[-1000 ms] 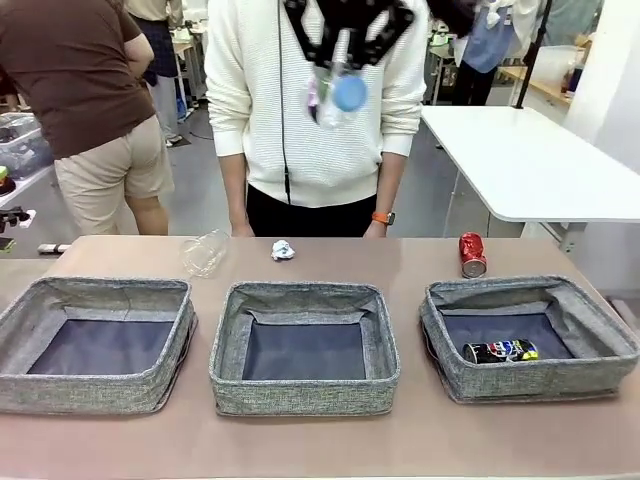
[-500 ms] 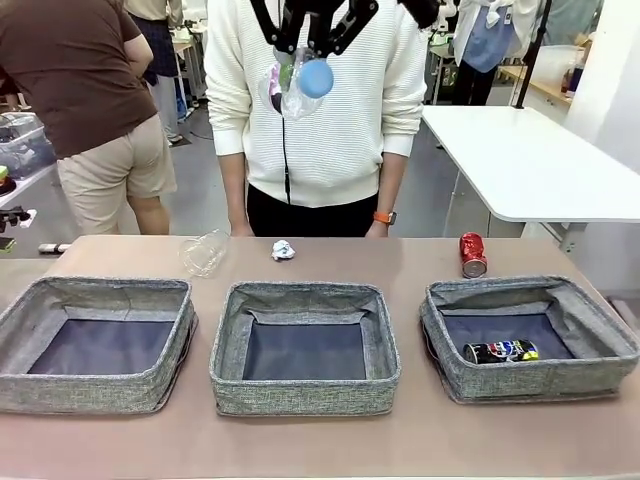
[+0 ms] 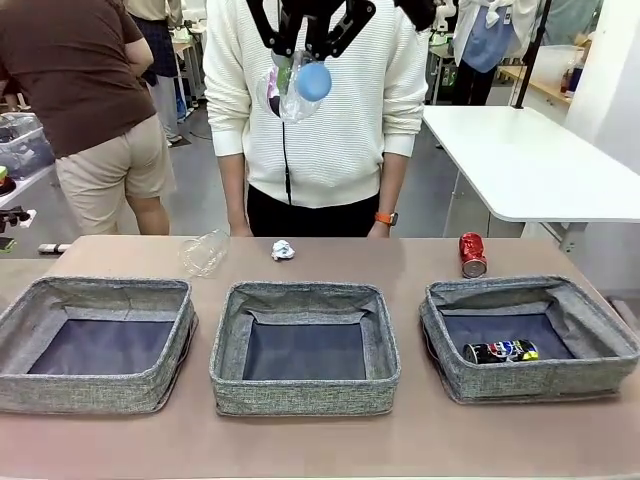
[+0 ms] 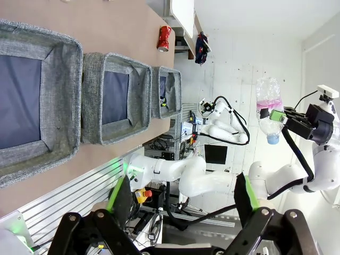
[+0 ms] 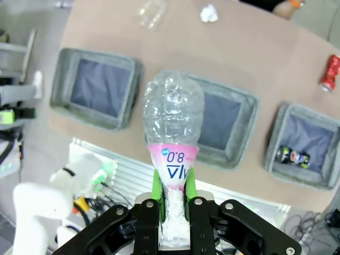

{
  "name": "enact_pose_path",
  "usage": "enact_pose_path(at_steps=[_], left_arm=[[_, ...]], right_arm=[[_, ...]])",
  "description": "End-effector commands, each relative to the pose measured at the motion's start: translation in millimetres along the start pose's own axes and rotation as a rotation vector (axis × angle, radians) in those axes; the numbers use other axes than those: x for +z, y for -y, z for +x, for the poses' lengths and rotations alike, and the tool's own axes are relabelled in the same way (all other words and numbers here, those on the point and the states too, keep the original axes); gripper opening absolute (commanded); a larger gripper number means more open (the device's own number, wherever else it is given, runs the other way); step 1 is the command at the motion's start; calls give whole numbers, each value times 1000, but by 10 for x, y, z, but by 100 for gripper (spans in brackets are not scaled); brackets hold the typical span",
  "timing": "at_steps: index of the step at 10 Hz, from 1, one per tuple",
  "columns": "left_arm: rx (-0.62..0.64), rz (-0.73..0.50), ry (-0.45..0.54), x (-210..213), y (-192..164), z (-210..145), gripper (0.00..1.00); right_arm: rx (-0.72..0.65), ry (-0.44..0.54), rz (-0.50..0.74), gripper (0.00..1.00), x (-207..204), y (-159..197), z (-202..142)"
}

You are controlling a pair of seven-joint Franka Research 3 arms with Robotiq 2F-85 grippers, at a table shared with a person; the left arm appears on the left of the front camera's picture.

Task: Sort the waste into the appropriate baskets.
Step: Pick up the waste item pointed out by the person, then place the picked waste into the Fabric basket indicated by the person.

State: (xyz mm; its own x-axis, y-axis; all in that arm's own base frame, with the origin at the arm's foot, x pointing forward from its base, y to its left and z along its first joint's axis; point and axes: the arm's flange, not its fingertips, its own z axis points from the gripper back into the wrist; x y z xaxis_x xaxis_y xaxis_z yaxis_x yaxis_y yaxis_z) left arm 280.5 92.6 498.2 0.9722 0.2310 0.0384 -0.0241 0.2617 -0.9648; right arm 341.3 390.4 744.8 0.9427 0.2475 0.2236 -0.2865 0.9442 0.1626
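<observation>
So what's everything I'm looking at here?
table: one, brown, between robot and person.
baskets: three, grey with dark lining, in a row on the near side.
dark can: one, multicoloured, lying in the right-hand basket.
red can: one, red, on the table beyond that basket.
paper ball: one, white, far side, beyond the middle basket.
crushed bottle: one, clear, far side, left of the paper ball.
pink-labelled bottle: one, clear, blue cap, held high over the table.
white table: one, behind at right.
person in white sweater: one, at the far edge.
person in brown shirt: one, at left.
right fingers: two, black with green pads, shut on the pink-labelled bottle.
left fingers: two, same colours, open, holding nothing.
</observation>
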Motion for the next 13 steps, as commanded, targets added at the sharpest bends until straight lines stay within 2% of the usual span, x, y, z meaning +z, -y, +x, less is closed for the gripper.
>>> enact_pose_path(at_steps=[1,13], left_arm=[[5,-20,4,-3,46,-6,100],[5,-20,4,-3,46,-6,100]], right_arm=[[-7,1,6,18,23,15,-2],[-7,1,6,18,23,15,-2]])
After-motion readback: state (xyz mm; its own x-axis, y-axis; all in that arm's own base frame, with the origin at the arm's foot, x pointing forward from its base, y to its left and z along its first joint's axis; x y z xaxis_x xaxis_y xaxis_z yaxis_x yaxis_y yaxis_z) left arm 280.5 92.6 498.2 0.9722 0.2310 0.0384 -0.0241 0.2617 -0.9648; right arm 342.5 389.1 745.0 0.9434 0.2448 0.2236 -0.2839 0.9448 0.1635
